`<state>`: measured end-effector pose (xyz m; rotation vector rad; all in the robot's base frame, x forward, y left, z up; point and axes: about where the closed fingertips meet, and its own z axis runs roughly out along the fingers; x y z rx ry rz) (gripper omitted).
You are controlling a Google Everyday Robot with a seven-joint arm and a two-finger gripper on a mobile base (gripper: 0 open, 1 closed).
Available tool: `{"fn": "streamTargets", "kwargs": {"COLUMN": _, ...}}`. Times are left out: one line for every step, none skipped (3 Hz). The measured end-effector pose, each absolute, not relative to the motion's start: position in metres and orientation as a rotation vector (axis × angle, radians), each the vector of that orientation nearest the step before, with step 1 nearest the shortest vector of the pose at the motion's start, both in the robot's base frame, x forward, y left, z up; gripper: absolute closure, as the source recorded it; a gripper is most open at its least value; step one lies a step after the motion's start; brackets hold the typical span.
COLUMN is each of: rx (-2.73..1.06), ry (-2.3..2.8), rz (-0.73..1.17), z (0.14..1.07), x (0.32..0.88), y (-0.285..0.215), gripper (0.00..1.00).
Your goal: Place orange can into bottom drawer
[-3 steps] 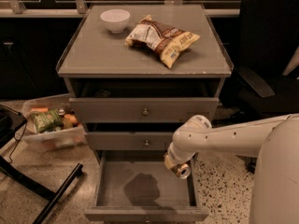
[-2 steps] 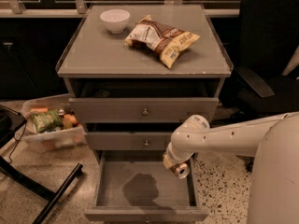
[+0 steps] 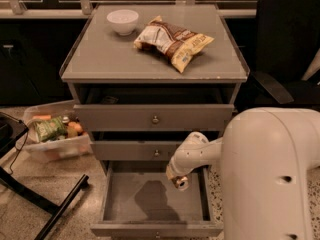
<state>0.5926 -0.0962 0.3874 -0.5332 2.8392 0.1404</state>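
White arm's end effector (image 3: 174, 176) pinches the small orange-gold drink can (image 3: 179, 182) just above the right edge of the open grey bottom drawer (image 3: 125, 206); you should carry it inward and lower it near the floor before releasing, lest it roll

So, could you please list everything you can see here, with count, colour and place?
cabinet: one, grey, centre.
bowl: one, white, cabinet top, back left.
snack bag: one, brown and yellow, cabinet top, right of the bowl.
upper drawers: two, grey, above the bottom drawer.
bottom drawer: one, grey, pulled open.
orange can: one, orange-gold, held over the bottom drawer's right side.
bin: one, clear plastic, floor left of the cabinet, holding mixed items.
chair: one, black, right.
stand legs: black, floor lower left.
arm: one, white, lower right.
gripper: one, closed on the orange can.
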Motion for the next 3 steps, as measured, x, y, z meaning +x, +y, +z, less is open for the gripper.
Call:
{"fn": "streamTargets", "kwargs": {"rx": -0.501, "ry": 2.872, "rz": 0.205, "z": 0.325, "x": 0.607, "y": -0.072, "gripper": 1.0}}
{"fn": "streamTargets", "kwargs": {"rx": -0.511, "ry": 2.91, "rz": 0.274, "z": 0.261, "x": 0.613, "y": -0.05, "gripper": 1.0}}
{"fn": "streamTargets", "kwargs": {"rx": -0.506, "ry": 2.946, "rz": 0.327, "z": 0.201, "x": 0.616, "y": -0.039, "gripper": 1.0}}
